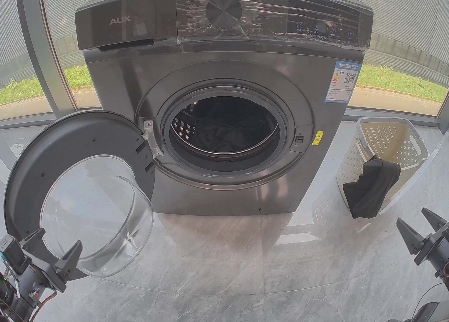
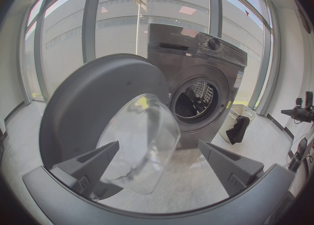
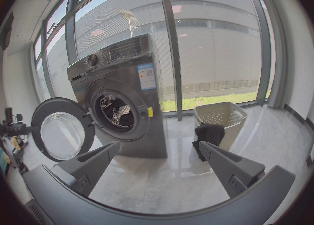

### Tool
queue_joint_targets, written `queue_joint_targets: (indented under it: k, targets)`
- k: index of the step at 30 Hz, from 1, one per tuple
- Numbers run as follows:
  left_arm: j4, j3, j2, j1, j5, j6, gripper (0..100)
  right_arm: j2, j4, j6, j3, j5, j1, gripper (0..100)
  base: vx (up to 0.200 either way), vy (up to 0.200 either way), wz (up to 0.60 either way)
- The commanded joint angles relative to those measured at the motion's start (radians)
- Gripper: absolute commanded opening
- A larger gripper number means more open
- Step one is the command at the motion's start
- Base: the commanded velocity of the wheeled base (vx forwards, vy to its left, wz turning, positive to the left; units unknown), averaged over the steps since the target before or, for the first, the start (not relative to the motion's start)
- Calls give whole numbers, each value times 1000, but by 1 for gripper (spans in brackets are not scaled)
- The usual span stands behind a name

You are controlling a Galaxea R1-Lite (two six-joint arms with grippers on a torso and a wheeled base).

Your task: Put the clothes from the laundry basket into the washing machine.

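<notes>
Before the washing machine (image 1: 224, 56), left gripper (image 1: 59, 238) and right gripper (image 1: 413, 217) hold fingers (image 2: 229, 166) spread, empty.

1. I read this as a staged laundry corner in a glass-walled commercial building, not a home utility room.
2. Tall windows (image 3: 212, 39) with dark frames run floor to ceiling behind the washing machine (image 1: 224, 103).
3. Outside I see a big grey building (image 3: 216, 55), a grass strip (image 3: 212, 99) and a pole lamp (image 3: 129, 16).
4. The floor (image 1: 262, 262) is polished and marble-look.
5. The machine has plastic film (image 1: 262, 14) over its control panel and an energy label (image 1: 343, 82) on the front.
6. A white laundry basket (image 1: 393, 140) sits on the floor beside it.
</notes>
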Motion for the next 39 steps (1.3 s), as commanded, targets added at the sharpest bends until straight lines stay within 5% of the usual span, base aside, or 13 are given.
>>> queue_joint_targets:
  k: [1, 4, 10, 12, 19, 21, 32, 39]
  targets:
    - [146, 17, -257, 124, -3, -19, 100, -198, 67, -42, 17, 12, -158, 100, 0, 0, 0]
    - [195, 17, -326, 184, -3, -18, 100, -294, 148, -83, 17, 45, -221, 100, 0, 0, 0]
    - [330, 17, -463, 297, -52, 21, 100, -571, 389, -183, 16, 183, -328, 100, 0, 0, 0]
    - [393, 17, -539, 353, -101, 45, 100, -681, 531, -191, -6, 238, -373, 100, 0, 0, 0]
    - [483, 17, -704, 477, -222, 71, 100, -818, 689, -188, -4, 287, -396, 100, 0, 0, 0]
    - [503, 17, -759, 498, -319, 75, 100, -830, 719, -184, 17, 324, -416, 100, 0, 0, 0]
    - [557, 16, -779, 491, -334, 79, 100, -830, 720, -151, 17, 310, -417, 100, 0, 0, 0]
    - [595, 16, -779, 491, -379, 127, 100, -830, 720, -149, 17, 310, -416, 100, 0, 0, 0]
